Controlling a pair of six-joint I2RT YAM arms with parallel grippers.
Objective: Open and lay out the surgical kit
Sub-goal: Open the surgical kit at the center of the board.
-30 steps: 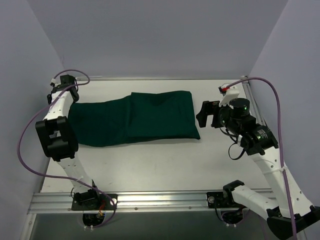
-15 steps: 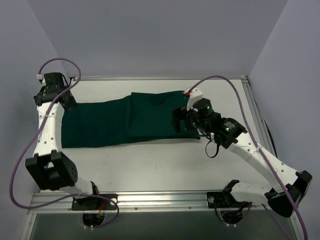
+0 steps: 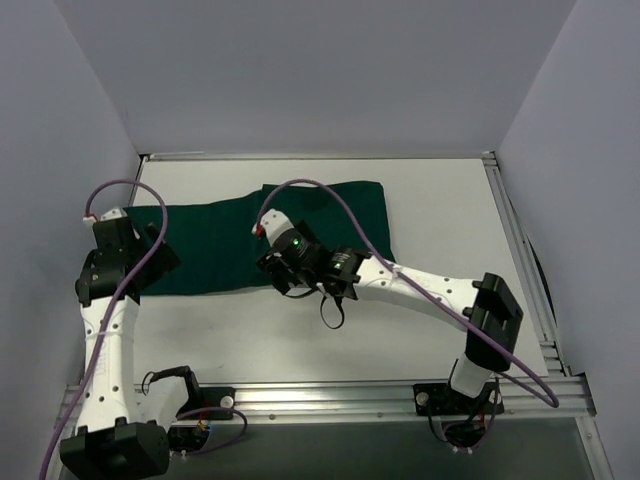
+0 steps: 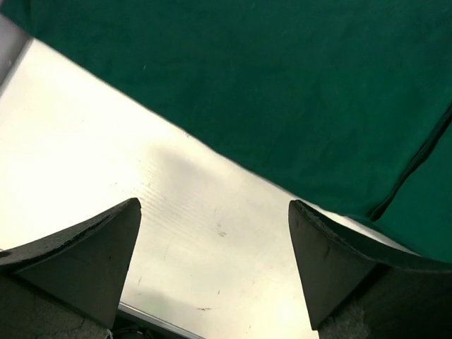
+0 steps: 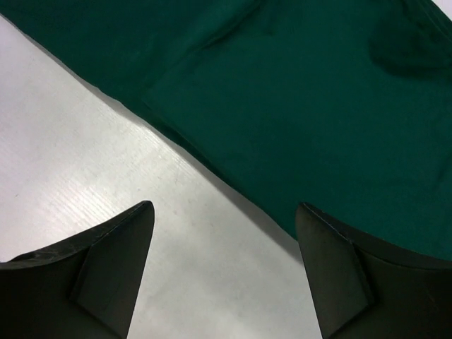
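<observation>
The bench point(image 3: 420, 330) runs bare from the near edge and right end of the wrap. One dark green wrap point(image 3: 320, 215) lies flat and closed, its long side across the view, with a doubled layer over its right part. No tray, instrument or packet shows.

The cloth looks soft, limp and light, and likely slides on the smooth bench. I would pinch a free edge or corner of the upper fold, taking cloth only, and peel it slowly.

There are two claws. The right claw point(image 5: 224, 208) hangs over the wrap's near edge by the fold line, fingers spread and empty. The left claw point(image 4: 212, 212) is spread and empty above the wrap's near-left edge.
</observation>
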